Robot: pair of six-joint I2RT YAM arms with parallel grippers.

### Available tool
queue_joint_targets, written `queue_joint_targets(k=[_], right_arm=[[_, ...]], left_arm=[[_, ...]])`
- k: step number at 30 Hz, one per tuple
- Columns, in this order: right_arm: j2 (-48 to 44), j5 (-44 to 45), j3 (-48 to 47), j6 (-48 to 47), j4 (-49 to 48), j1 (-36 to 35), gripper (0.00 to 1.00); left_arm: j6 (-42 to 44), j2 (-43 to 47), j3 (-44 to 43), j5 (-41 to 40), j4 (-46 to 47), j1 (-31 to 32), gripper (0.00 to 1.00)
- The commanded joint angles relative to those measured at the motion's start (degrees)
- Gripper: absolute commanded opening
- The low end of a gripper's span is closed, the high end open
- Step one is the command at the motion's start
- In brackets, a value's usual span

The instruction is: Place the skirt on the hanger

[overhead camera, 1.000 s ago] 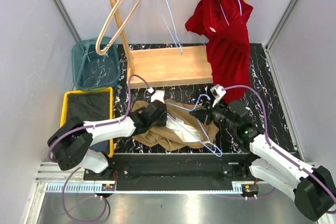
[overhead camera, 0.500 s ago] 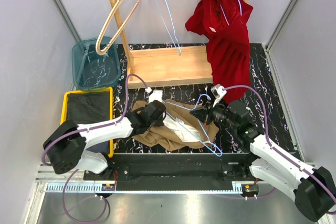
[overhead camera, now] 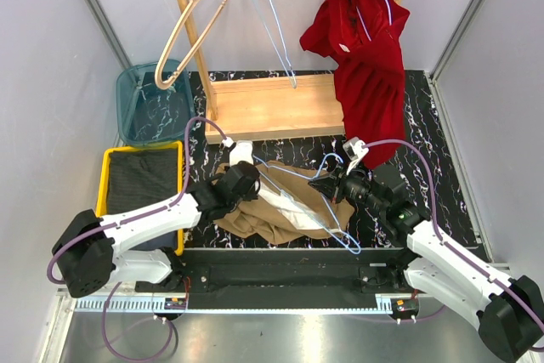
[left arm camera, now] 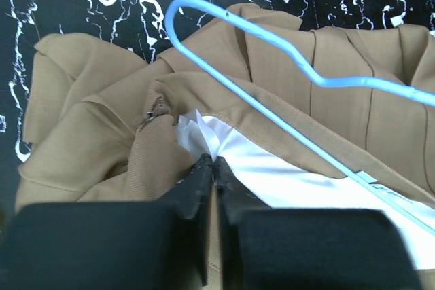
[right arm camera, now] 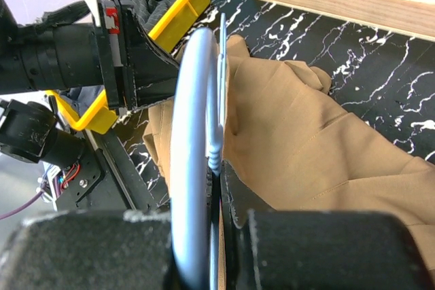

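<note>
The tan skirt (overhead camera: 255, 220) lies crumpled on the black marbled table, its white lining (left arm camera: 285, 174) showing at the waist opening. A light-blue wire hanger (overhead camera: 302, 203) lies across it, one arm running over the waistband (left arm camera: 272, 110). My left gripper (left arm camera: 215, 162) is shut on the skirt's edge where tan cloth meets lining; from above it sits at the skirt's left top (overhead camera: 245, 179). My right gripper (right arm camera: 221, 171) is shut on the hanger's twisted neck (right arm camera: 194, 134), at the skirt's right side (overhead camera: 327, 186). The skirt (right arm camera: 306, 140) spreads below it.
A yellow bin (overhead camera: 109, 178) holding dark cloth stands at the left, a teal bin (overhead camera: 127, 108) behind it. At the back a wooden rack base (overhead camera: 272, 108) carries a rail with a red garment (overhead camera: 365, 65), a wooden hanger (overhead camera: 191, 27) and a wire hanger (overhead camera: 272, 27).
My left gripper has closed on the skirt's edge and its arm has shifted left, drawing the cloth with it. The right gripper still holds the hanger in the same place.
</note>
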State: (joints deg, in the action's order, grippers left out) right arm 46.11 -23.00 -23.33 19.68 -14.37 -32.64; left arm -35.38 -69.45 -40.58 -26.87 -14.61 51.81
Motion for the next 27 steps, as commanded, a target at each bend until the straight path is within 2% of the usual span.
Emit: queue_joint_targets(k=[1, 4, 10, 12, 17, 24, 27], right_arm=[[-0.84, 0.94, -0.57, -1.14, -0.75, -0.49, 0.00], [-0.67, 0.77, -0.40, -1.14, -1.01, -0.58, 0.00], [-0.58, 0.42, -0.57, -0.87, -1.10, -0.58, 0.00], [-0.84, 0.42, -0.40, -0.87, -1.10, -0.58, 0.00], [-1.20, 0.50, -0.40, -0.87, -0.66, -0.58, 0.00], [-1.28, 0.51, -0.49, -0.87, -0.48, -0.58, 0.00], [-1.28, 0.51, -0.49, -0.87, -0.48, -0.58, 0.00]], left_arm=[[0.48, 2.30, -2.23, -3.54, 1.07, 0.13, 0.16], [0.22, 2.13, -1.35, -3.01, 2.04, 0.13, 0.29], [0.22, 0.02, -0.99, -1.96, 3.45, 0.13, 0.28], [0.31, -0.94, -1.08, -1.69, 3.80, 0.13, 0.23], [0.48, -2.35, -1.17, -0.38, 5.20, 0.13, 0.22], [0.57, -3.94, -1.61, 0.77, 7.66, 0.13, 0.35], [0.48, -5.25, -1.87, 1.47, 8.63, 0.13, 0.35]])
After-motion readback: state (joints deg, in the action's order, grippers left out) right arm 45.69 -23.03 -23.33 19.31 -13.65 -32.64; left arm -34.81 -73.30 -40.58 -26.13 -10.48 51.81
